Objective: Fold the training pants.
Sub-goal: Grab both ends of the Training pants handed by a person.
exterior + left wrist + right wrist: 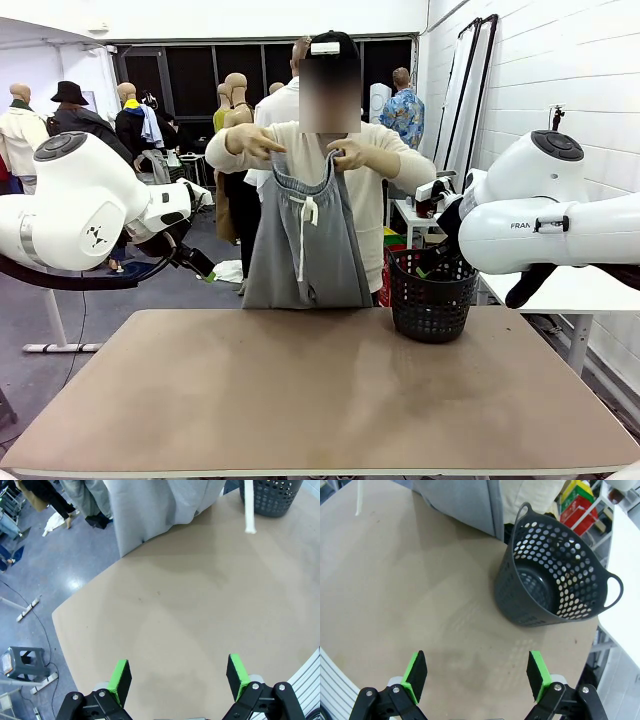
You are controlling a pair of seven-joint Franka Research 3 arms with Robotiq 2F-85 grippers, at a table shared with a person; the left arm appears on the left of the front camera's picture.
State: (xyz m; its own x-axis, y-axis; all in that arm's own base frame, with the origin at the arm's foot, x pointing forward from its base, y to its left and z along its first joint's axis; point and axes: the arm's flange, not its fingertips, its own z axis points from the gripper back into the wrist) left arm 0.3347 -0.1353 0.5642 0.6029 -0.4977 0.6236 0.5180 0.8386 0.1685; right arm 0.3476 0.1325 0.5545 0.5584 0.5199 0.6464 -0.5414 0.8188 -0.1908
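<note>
A person at the far side holds the light-grey training pants (305, 250) up by the waistband with both hands (262, 143). The legs hang down to the far edge of the table (320, 390), and the white drawstring (303, 225) dangles in front. In the left wrist view my left gripper (178, 677) is open above bare tabletop, with the pants (150, 510) well beyond it. In the right wrist view my right gripper (476, 674) is open too, above the table short of the pants (460, 500). Neither gripper touches the cloth.
A dark perforated plastic basket (432, 295) stands at the table's far right, beside the hanging pants; its inside (535, 587) holds nothing. A white side table (560, 290) is off to the right. A small stool (20, 662) stands on the floor to the left.
</note>
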